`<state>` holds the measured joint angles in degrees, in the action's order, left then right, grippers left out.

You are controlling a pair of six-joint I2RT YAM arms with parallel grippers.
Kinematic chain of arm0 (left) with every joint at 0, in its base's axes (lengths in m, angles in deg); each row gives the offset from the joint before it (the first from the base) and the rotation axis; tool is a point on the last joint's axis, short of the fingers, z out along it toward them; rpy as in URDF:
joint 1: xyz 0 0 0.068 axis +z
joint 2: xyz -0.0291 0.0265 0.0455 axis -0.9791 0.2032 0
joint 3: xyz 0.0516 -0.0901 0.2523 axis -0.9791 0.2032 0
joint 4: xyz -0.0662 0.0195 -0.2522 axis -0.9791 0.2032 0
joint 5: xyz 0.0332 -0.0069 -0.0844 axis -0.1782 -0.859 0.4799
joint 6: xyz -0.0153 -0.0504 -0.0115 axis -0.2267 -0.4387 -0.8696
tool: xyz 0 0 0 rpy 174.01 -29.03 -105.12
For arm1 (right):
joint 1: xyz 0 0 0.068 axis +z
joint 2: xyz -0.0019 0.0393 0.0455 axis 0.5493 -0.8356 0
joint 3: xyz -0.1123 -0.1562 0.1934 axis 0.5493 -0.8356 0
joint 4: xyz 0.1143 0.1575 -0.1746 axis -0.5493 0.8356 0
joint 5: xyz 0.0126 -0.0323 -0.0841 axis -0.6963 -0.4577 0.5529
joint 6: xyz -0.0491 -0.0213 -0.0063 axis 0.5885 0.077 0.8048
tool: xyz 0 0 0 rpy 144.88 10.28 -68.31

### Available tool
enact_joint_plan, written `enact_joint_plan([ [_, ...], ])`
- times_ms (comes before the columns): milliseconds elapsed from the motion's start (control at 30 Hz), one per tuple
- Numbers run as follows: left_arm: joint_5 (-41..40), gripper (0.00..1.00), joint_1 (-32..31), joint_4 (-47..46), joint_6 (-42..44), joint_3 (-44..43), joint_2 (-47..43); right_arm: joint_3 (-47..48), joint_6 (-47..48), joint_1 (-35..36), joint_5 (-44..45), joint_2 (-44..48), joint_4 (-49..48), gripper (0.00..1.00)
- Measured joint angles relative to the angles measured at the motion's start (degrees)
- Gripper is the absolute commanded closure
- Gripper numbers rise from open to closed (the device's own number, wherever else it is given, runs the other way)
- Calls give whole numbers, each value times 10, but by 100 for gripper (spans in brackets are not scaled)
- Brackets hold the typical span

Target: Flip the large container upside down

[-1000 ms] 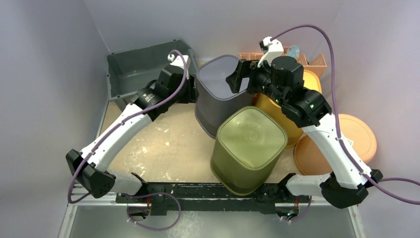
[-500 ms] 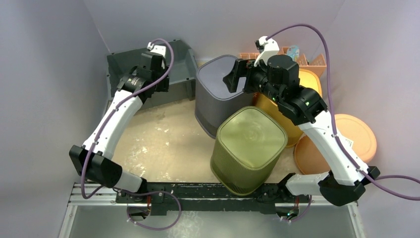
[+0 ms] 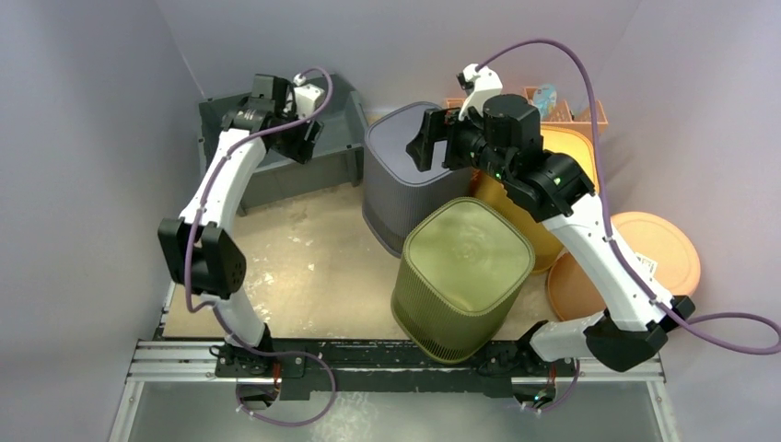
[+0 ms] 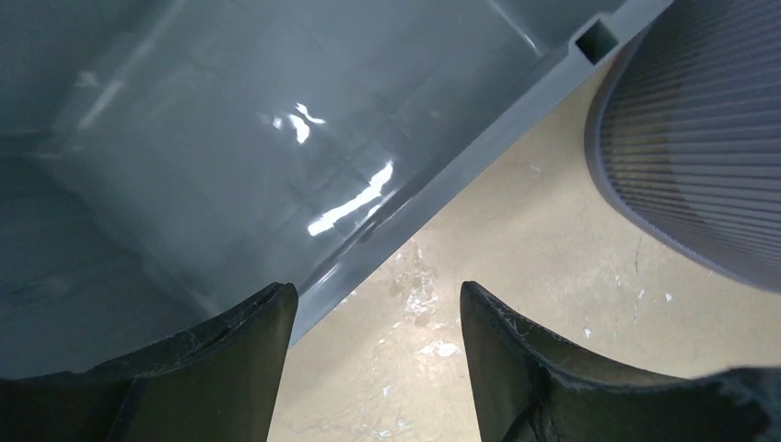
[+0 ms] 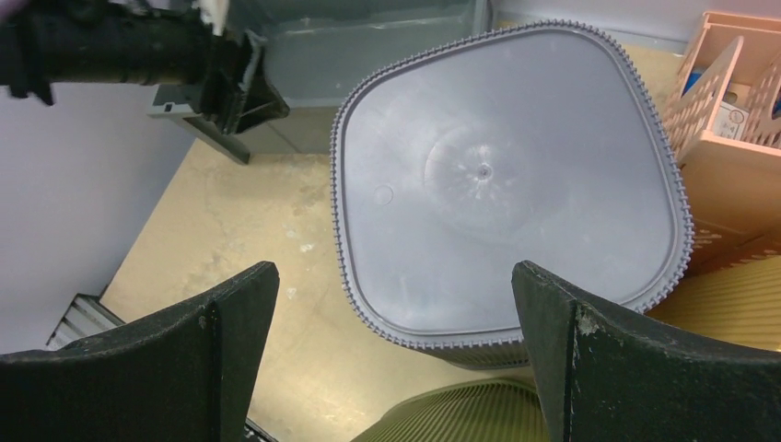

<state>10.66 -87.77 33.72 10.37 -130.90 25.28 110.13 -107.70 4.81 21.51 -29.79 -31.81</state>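
Note:
A large grey ribbed container (image 3: 394, 189) stands at the back middle of the table with its flat closed base facing up, as the right wrist view (image 5: 502, 175) shows. My right gripper (image 3: 425, 147) hovers above it, open and empty (image 5: 396, 276), touching nothing. My left gripper (image 3: 308, 138) is open and empty (image 4: 373, 299) over the front wall of a dark grey bin (image 4: 230, 138), apart from the grey container, whose ribbed side shows at the right of that view (image 4: 709, 166).
An olive ribbed container (image 3: 465, 272) stands base up just in front of the grey one, touching it. A yellow container (image 3: 516, 210) is wedged at its right. The grey bin (image 3: 244, 129) sits back left, an orange basket (image 3: 576, 112) back right, orange lids (image 3: 668, 249) at the right.
My left arm has pulled away from the grey container's left side and swung back left over the grey bin. My right gripper has shifted slightly left above the container.

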Motion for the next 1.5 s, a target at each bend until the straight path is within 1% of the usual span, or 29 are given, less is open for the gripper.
enact_joint_plan([
  [100,28,35,6,21,18,-16,50,6,9,0,0,-7,4,0],
  [200,42,36,15,34,28,-19,81,24,17,0,0,-19,7,0],
  [267,43,37,23,34,30,-23,95,38,24,0,0,-28,10,0],
  [333,42,41,30,35,29,-23,103,49,31,0,0,-37,12,0],
  [400,42,47,35,33,27,-23,109,57,37,0,1,-45,15,0],
  [533,42,67,37,27,25,-23,115,71,47,0,1,-61,22,0],
  [600,50,73,36,21,36,-14,110,76,52,0,1,-71,24,0],
  [700,64,86,27,5,43,21,84,80,57,0,0,-83,27,0],
  [733,69,89,23,-2,42,36,73,81,58,0,0,-87,28,0],
  [800,77,99,16,-17,38,69,49,88,60,0,0,-98,31,0],
  [900,76,100,13,-57,10,128,7,97,61,0,-2,-112,32,0],
  [1000,42,100,23,-88,-81,192,-46,100,61,0,-7,-124,32,0],
  [1133,10,100,41,-84,-184,242,-99,100,61,0,-21,-130,30,0],
  [1233,6,100,41,-76,-236,242,-109,100,58,0,-32,-130,26,0],
  [1333,15,100,40,-73,-270,227,-110,100,54,0,-37,-130,22,0],
  [1400,30,100,40,-76,-297,210,-111,97,52,0,-37,-128,18,0],
  [1500,72,100,40,-110,-355,201,-124,89,47,0,-33,-120,18,0],
])
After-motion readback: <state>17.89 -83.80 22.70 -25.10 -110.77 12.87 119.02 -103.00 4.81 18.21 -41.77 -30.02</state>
